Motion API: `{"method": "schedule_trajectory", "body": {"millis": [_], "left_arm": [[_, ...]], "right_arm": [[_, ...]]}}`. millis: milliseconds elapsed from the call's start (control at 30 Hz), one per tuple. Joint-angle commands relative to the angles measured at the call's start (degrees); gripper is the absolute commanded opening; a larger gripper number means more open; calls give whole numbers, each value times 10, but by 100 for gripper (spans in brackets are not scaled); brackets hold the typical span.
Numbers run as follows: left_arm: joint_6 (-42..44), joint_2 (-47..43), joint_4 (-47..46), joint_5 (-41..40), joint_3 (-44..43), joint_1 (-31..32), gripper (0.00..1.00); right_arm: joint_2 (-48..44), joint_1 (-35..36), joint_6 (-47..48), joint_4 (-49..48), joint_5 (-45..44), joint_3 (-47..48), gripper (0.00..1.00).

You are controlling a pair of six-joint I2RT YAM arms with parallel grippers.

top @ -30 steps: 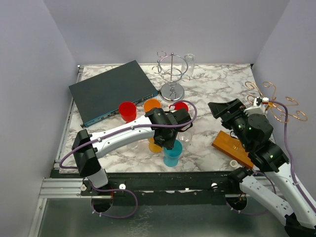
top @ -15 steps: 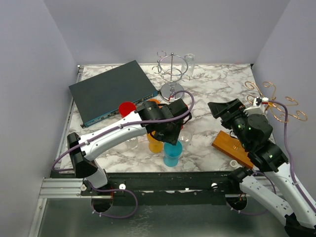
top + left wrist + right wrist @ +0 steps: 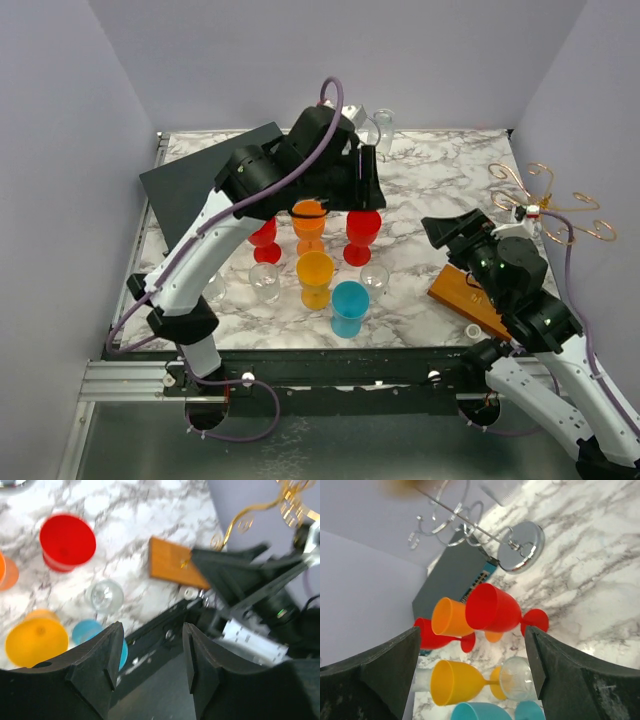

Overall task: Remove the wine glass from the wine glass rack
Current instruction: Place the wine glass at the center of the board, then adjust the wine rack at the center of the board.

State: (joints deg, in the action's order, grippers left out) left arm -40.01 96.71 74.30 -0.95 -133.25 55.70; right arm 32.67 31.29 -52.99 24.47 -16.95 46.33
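The left gripper (image 3: 151,630) hangs high over the marble table (image 3: 440,170), its two fingers spread apart with nothing between them. The right gripper (image 3: 471,630) – also spread and empty – sits lower, near the table's right edge. The clear wine glass (image 3: 383,126) is at the right side of the chrome rack (image 3: 521,546), at the table's far edge. Seen from above, the left arm hides most of the rack. A yellow goblet (image 3: 315,270) stands mid-table.
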Motion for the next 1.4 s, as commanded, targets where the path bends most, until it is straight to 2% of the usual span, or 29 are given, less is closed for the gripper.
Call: {"method": "schedule_trajectory", "body": {"millis": [0,67,167,333,567,733,933,1067,1367], "left_arm": [[9,96,-65,96,-99,-53,57],[3,136,-95,120,-144,-65,58],[-19,161,-194,171,-120,-83,60],[-39,233,-251,212,-166,-98,61],[-79,300,-348,290,-180,-103,67],[-149,320,-455,342,-160,-102,67],[-232,356,-550,356,-163,-97,66],[-271,395,-596,367,-176,-87,65],[-327,437,-652,355,-172,-67,60]], "right_arm": [[-2,2,-39,122,32,-51,90],[-15,2,-35,123,36,-62,90],[-30,1,-32,134,35,-71,91],[-36,2,-14,146,32,-66,90],[-35,1,1,143,43,-83,90],[-46,2,7,155,47,-100,89],[-7,1,-19,170,41,-100,88],[-15,2,-30,168,37,-118,88],[-9,1,-47,175,32,-122,87]]}}
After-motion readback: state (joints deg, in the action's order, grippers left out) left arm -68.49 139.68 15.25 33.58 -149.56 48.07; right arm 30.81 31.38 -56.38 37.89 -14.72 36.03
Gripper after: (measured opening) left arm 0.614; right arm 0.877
